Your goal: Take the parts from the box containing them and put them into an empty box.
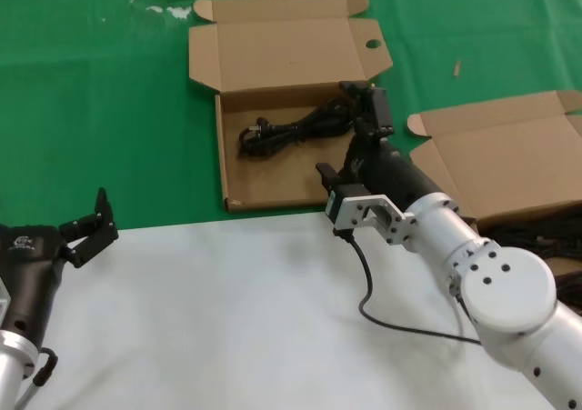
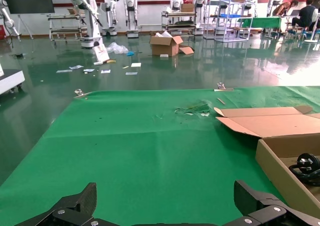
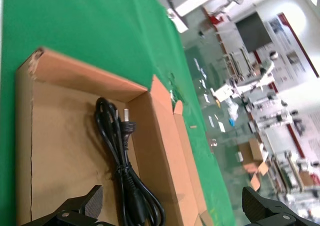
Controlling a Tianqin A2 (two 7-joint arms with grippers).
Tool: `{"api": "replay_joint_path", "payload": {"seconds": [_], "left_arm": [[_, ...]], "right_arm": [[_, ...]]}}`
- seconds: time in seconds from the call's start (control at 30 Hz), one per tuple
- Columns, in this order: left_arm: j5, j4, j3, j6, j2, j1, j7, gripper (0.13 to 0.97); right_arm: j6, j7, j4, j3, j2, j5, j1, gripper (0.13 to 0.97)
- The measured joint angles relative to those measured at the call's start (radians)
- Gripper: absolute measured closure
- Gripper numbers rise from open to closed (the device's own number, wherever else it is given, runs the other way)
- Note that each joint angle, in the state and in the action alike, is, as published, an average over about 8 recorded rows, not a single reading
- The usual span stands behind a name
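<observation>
The empty box [image 1: 235,160], with a round hole in its lid flap, lies open at the middle of the green cloth. One black power cord [image 1: 291,130] rests along its far wall. My right gripper [image 1: 367,99] hovers open over that box's right end, holding nothing. In the right wrist view the cord [image 3: 125,156] lies just below the open gripper [image 3: 175,206], beside the box wall [image 3: 145,136]. The box containing the parts [image 1: 509,160] stands at the right with its plain lid back. More black cords [image 1: 546,235] show in it, partly hidden by my right arm.
My left gripper [image 1: 91,221] waits open at the near left, over the edge of the white sheet [image 1: 227,319]. In the left wrist view the gripper [image 2: 167,198] faces bare green cloth, with the holed box [image 2: 280,158] to one side.
</observation>
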Motion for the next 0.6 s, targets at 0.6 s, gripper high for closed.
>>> {"api": "replay_joint_path", "payload": {"seconds": [0.6], "left_arm": [[0.0, 0.0, 0.0, 0.0, 0.0, 0.0, 0.0, 0.132]], "right_arm": [[-0.026, 0.25, 0.119, 0.191, -0.021, 0.014, -0.163, 0.129]]}}
